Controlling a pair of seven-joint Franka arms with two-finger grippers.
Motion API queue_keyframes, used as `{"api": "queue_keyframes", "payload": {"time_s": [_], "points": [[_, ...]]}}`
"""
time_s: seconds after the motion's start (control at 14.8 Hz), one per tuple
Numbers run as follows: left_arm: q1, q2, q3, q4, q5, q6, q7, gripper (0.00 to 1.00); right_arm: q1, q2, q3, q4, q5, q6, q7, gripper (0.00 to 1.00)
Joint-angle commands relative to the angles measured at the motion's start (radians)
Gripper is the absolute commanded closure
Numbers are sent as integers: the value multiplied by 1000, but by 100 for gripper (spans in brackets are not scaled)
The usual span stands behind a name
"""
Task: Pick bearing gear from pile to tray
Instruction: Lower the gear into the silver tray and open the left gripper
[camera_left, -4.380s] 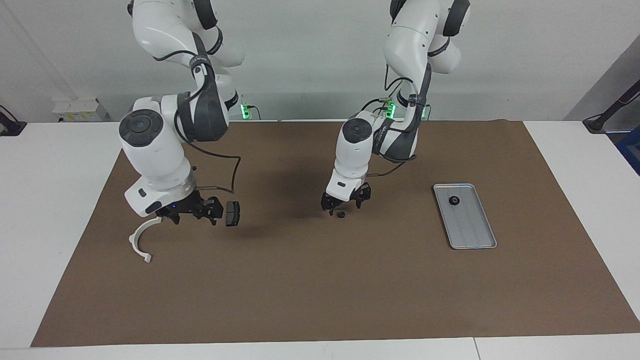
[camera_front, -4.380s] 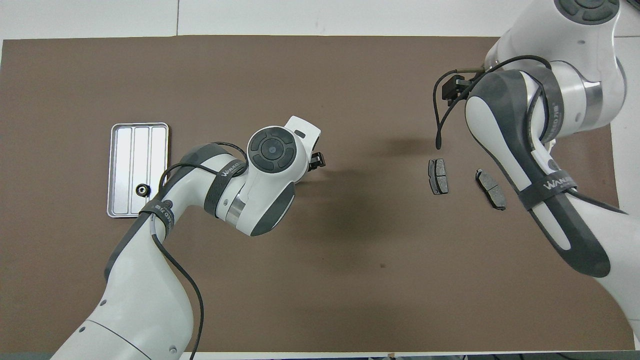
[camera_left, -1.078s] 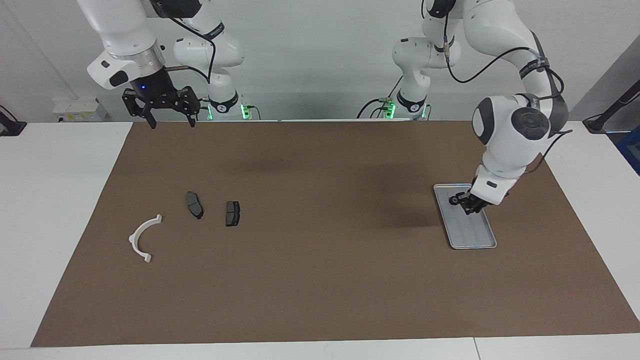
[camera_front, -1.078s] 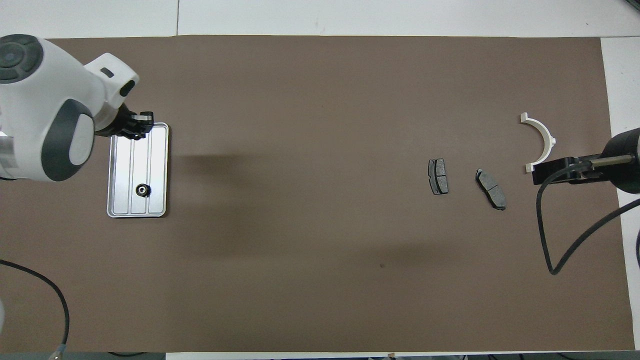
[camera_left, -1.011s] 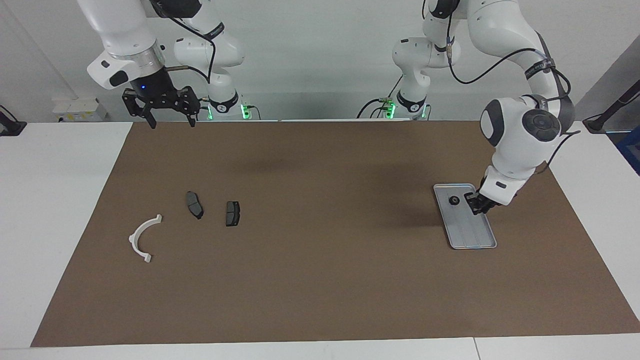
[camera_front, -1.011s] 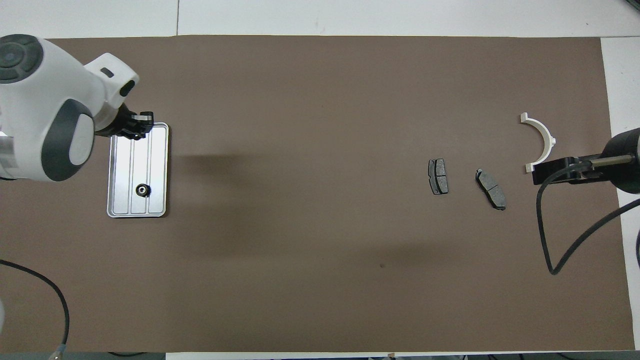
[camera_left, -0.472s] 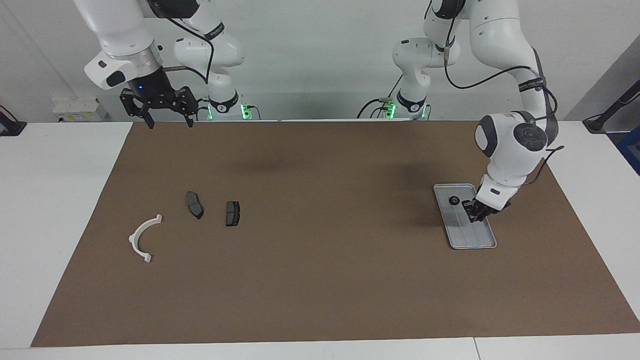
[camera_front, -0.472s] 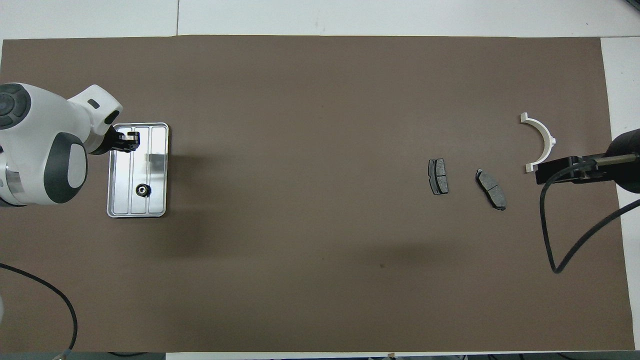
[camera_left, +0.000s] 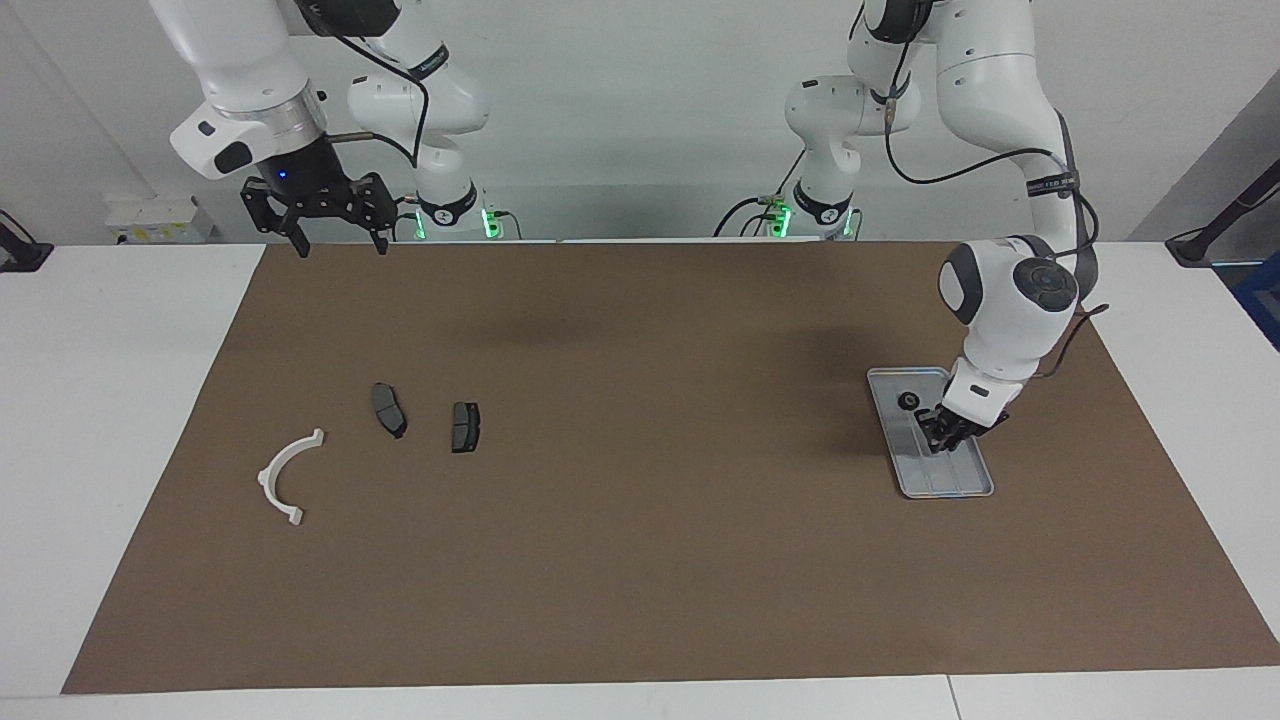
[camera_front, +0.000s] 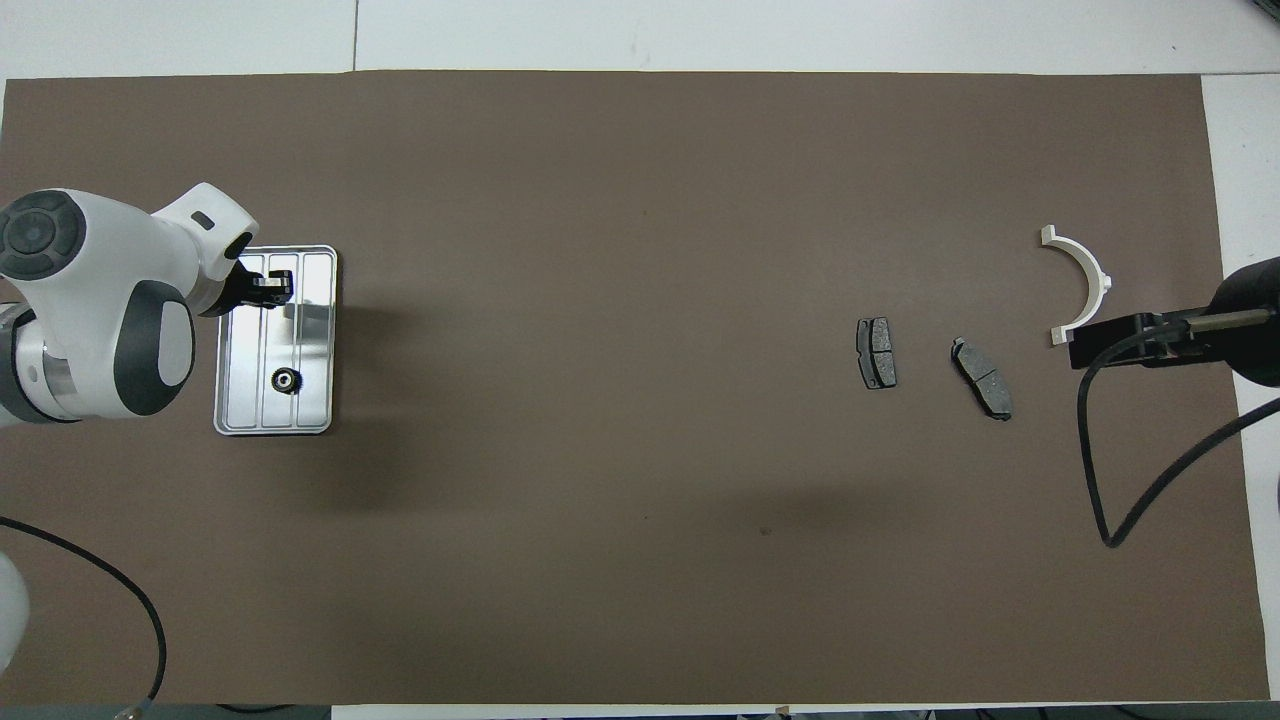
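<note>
Jaws of my left gripper (camera_left: 942, 437), pinched shut low over the tray (camera_left: 975, 487), must next release; right gripper (camera_left: 335, 235), jaws spread, waits.

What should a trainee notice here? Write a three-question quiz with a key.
1. True or false: the small black round gear lies in the shallow silver-grey metal tray.
2. Which stands open: A, the left gripper over the tray, or B, the right gripper raised at the right arm's end of the table?
3. How many dark grey brake-pad-like plates lie on the brown mat?
Key: 1 true; 2 B; 3 two.
</note>
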Motion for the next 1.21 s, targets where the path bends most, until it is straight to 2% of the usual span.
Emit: {"api": "queue_keyframes", "payload": {"time_s": [0.0, 0.2, 0.81, 0.94, 1.01, 1.08, 1.15], "points": [[8, -6, 1, -37, -14, 42, 6, 100, -3, -12, 2, -19, 9, 29, 4, 0], [17, -4, 1, -66, -14, 89, 6, 100, -3, -12, 2, -19, 9, 30, 4, 0], [11, -3, 1, -95, -14, 120, 4, 100, -5, -12, 2, -19, 9, 30, 1, 0], [8, -3, 1, -110, -14, 150, 3, 99, -5, -12, 2, -19, 9, 30, 3, 0], [8, -3, 1, -115, -16, 155, 3, 95, -5, -12, 2, -19, 9, 30, 1, 0], [6, -3, 1, -113, -16, 151, 1, 78, -5, -10, 2, -19, 9, 30, 3, 0], [6, -3, 1, -113, -14, 144, 1, 26, -3, -10, 2, -17, 9, 30, 3, 0]]}}
